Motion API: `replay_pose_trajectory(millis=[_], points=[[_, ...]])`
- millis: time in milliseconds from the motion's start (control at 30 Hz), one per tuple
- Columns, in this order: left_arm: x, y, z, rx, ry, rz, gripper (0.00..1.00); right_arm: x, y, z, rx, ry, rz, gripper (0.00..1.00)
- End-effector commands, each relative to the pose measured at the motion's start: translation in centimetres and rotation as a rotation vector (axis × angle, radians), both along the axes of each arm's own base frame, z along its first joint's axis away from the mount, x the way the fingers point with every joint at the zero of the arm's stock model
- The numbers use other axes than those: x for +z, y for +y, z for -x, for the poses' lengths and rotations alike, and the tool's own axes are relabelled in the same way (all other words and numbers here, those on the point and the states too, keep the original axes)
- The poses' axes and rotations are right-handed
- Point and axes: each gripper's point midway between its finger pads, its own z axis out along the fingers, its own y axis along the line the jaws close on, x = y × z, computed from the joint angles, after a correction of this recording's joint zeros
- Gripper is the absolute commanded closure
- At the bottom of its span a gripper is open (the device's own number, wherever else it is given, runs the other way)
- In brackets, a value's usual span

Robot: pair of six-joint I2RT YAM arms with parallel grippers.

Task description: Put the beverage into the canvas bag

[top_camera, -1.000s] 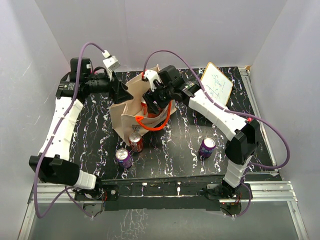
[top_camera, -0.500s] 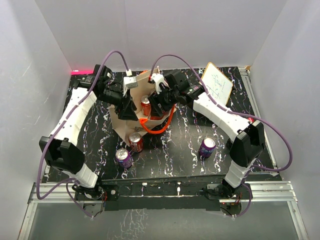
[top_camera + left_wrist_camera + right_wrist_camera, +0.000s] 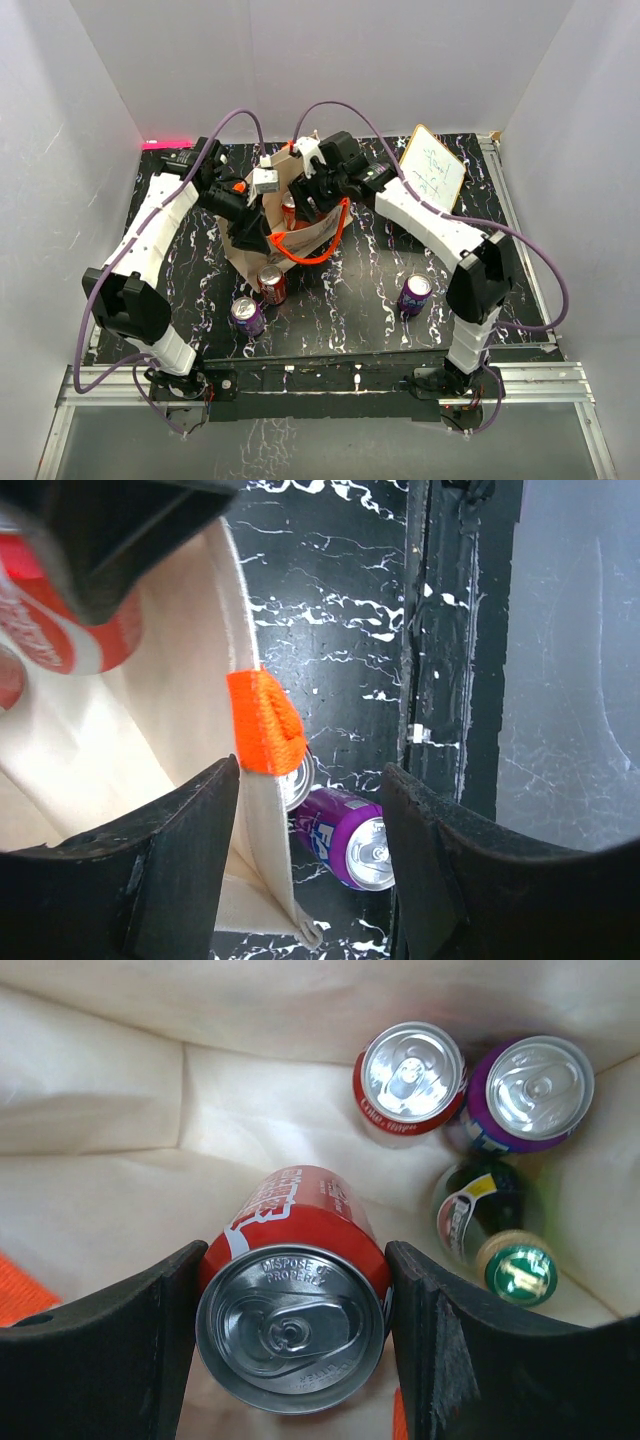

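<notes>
The beverage [image 3: 292, 1305], a red can pinched in our right gripper [image 3: 290, 1350], hangs in the mouth of the canvas bag [image 3: 120, 1160], whose nine-o'clock rim our spread left gripper [image 3: 310, 810] straddles; next, we judge, we lower it clear of the drinks [image 3: 410, 1080] at one o'clock and release.

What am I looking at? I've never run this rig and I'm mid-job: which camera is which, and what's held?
Two robot arms, each with a two-finger gripper, are bolted at the table's near edge. The overhead picture looks down on both; the other two come from cameras on the wrists. The right gripper holds a red can over the open bag, where a second red can, a purple can and a green bottle sit. The left gripper is open, straddling the bag's rim. Outside are a third red can, two purple cans and a white board.
</notes>
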Motion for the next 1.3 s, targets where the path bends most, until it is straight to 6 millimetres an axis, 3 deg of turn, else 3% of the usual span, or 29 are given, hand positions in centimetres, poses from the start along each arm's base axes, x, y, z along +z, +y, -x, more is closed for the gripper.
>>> replay_pose_trajectory(millis=[0,300,567,1067,1267], points=[[-1.0,0.8,2.0,-0.033,0.059,-0.045,0.44,4.0,1.6,-3.2,-0.036,-0.142,-0.064,0.92],[-1.3,0.5,1.7,-0.024,0.048,-0.029,0.45,1.3,1.7,-3.1,0.043,-0.131,0.066,0.92],[-1.4,0.1,1.4,-0.004,0.003,0.001,0.40,-1.2,1.5,-2.7,0.059,-0.117,0.144,0.92],[-1.4,0.1,1.7,0.013,-0.022,0.013,0.40,-5.8,2.3,-3.4,0.122,-0.138,0.190,0.92],[-1.5,0.2,1.8,0.013,-0.030,0.013,0.39,-7.7,1.5,-3.3,0.128,-0.141,0.232,0.85]])
